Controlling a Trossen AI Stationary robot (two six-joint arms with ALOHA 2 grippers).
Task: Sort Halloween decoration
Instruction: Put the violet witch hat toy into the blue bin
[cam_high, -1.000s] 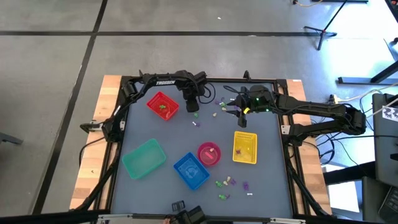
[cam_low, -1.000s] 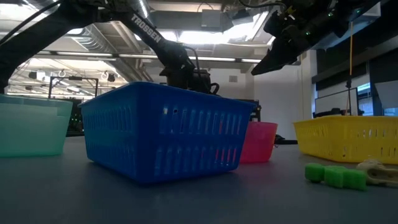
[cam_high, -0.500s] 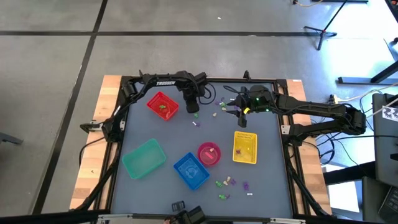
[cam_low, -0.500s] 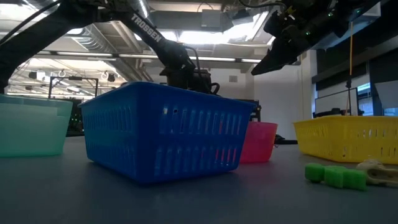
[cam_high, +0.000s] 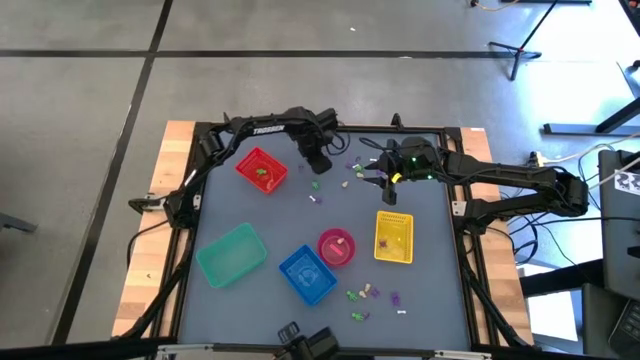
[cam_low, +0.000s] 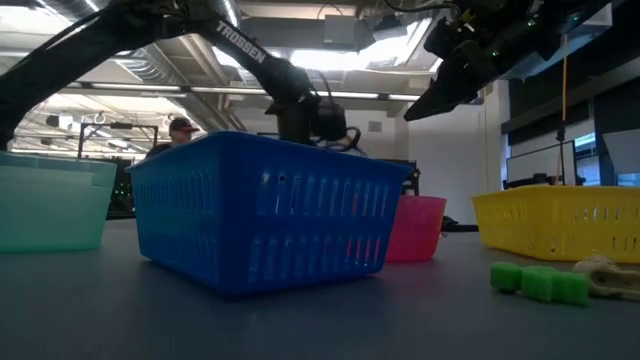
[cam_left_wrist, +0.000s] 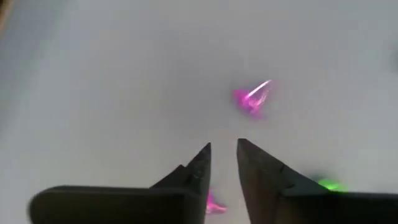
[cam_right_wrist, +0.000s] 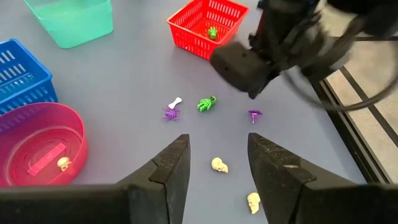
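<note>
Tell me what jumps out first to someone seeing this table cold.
The bright plastic containers stand out: a red mesh basket at the far left, a teal bin, a blue basket, a pink bowl and a yellow basket toward the near side. Tiny green, purple and cream trinkets lie scattered between the red basket and the right gripper, whose fingers stand apart above them.

Both arms are dark, built of tubular links with blocky joints; the left arm (cam_high: 262, 131) carries white "TROSSEN" lettering (legible in the high and low views). The right arm (cam_high: 500, 175) shows small green lights near its wrist. Black cables loop along both, and the fingers (cam_right_wrist: 166, 171) are dark, tapering wedges.
</note>
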